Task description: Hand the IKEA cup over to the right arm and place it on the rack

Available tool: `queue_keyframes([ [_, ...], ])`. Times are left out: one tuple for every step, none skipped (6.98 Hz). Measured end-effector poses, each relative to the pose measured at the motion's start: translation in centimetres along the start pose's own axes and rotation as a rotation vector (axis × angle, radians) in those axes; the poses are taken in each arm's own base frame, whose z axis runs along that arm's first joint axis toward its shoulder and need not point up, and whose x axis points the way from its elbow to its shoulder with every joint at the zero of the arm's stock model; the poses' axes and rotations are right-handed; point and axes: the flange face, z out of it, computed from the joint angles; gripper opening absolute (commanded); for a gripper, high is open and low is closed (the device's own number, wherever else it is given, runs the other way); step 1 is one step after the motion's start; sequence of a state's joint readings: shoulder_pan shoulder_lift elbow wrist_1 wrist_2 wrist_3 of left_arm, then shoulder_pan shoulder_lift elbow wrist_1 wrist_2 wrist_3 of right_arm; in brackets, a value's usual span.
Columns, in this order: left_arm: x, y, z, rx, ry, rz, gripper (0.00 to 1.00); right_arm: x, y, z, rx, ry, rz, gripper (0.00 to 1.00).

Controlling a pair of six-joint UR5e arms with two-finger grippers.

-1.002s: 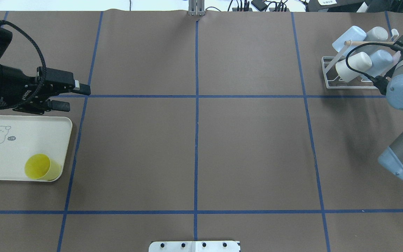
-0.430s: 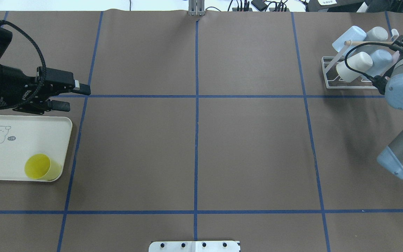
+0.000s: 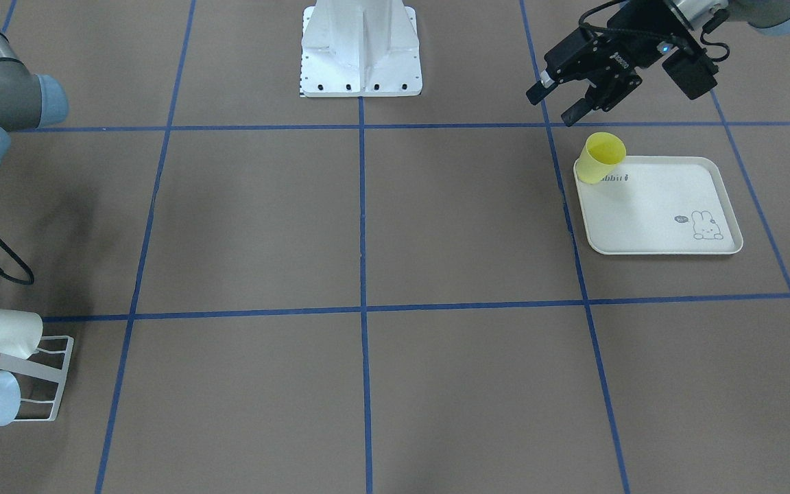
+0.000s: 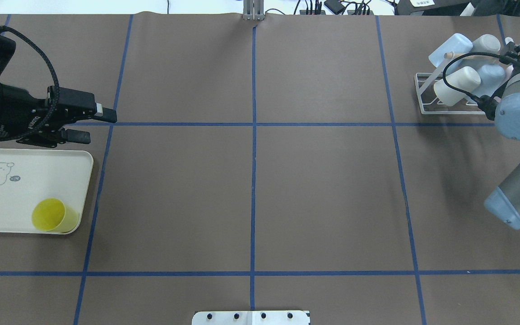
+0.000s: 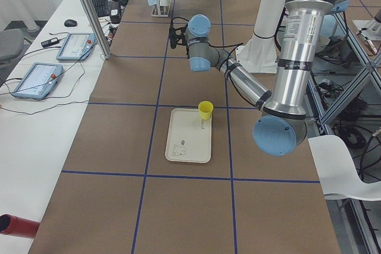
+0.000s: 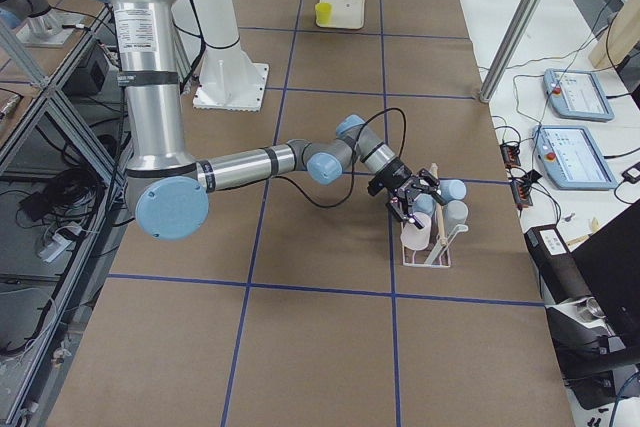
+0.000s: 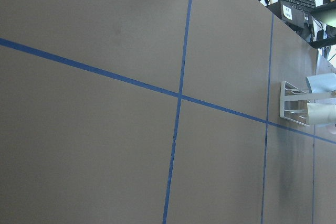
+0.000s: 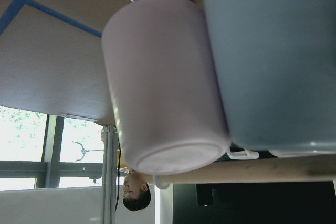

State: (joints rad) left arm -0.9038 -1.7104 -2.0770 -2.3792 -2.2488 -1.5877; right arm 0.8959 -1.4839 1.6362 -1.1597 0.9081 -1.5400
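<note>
Stretches the left arm [image 3: 775, 10] in from the left edge of the overhead view, wrist roughly level, and points the left hand [image 4: 99, 125] toward the frame's middle. Holds that hand's two black fingers spread apart with nothing between them, above the brown counter [image 4: 251, 189], just past the upper edge of the tray [image 4: 39, 176]. Shows the same at upper right of the front-facing view: parted, empty, near the yellow cup [image 3: 602, 156] but clear of it.

Bends the right arm [image 4: 519, 113] in from the right edge of the overhead view, elbow low in the frame, wrist turned up toward the rack [image 4: 422, 97] in the upper right corner. Hides the right hand [image 6: 415, 199] under the wrist there. Sits close against the rack's cups in the right-side view, its fingers spread apart.

Carries the yellow cup upright, mouth up, in the lower right corner of the cream rabbit-printed tray, at lower left of the overhead view. Loads the white wire rack with several cups, pale blue and off-white, tilted on its prongs. Fills the right wrist view with a pale pinkish cup [image 8: 163, 82] and a blue cup [image 8: 273, 56] side by side, bottoms toward the wooden dowel [image 8: 252, 170] along the lower edge.
</note>
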Motion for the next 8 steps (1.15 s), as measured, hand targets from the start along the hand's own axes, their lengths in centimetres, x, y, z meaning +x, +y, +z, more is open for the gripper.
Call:
queue_keyframes([
  [0.0, 0.0, -0.1, 0.001, 0.001, 0.001, 1.0, 0.9, 0.4, -0.6, 0.002, 0.016, 0.014, 1.0],
  [0.1, 0.1, -0.2, 0.002, 0.003, 0.004, 1.0, 2.1, 1.3, -1.9, 0.012, 0.044, 0.049, 1.0],
  [0.0, 0.3, -0.6, 0.001, 0.003, 0.007, 1.0, 3.2, 2.3, -3.6, 0.045, 0.079, 0.125, 1.0],
  [-0.7, 0.7, -1.1, 0.0, -0.008, 0.028, 1.0, 4.2, 3.2, -5.4, 0.107, 0.109, 0.236, 1.0],
  [-2.7, 0.8, -2.1, 0.008, -0.041, 0.1, 1.0, 4.8, 4.0, -7.5, 0.201, 0.13, 0.389, 1.0],
  [-5.4, 0.4, -3.7, 0.027, -0.089, 0.195, 1.0, 4.8, 4.4, -9.2, 0.299, 0.128, 0.542, 1.0],
  [-8.8, 0.0, -5.9, 0.053, -0.152, 0.303, 1.0, 4.3, 4.7, -10.9, 0.419, 0.094, 0.747, 1.0],
  [-11.1, -0.3, -7.8, 0.094, -0.206, 0.395, 1.0, 3.7, 4.8, -12.6, 0.541, 0.03, 0.966, 1.0],
])
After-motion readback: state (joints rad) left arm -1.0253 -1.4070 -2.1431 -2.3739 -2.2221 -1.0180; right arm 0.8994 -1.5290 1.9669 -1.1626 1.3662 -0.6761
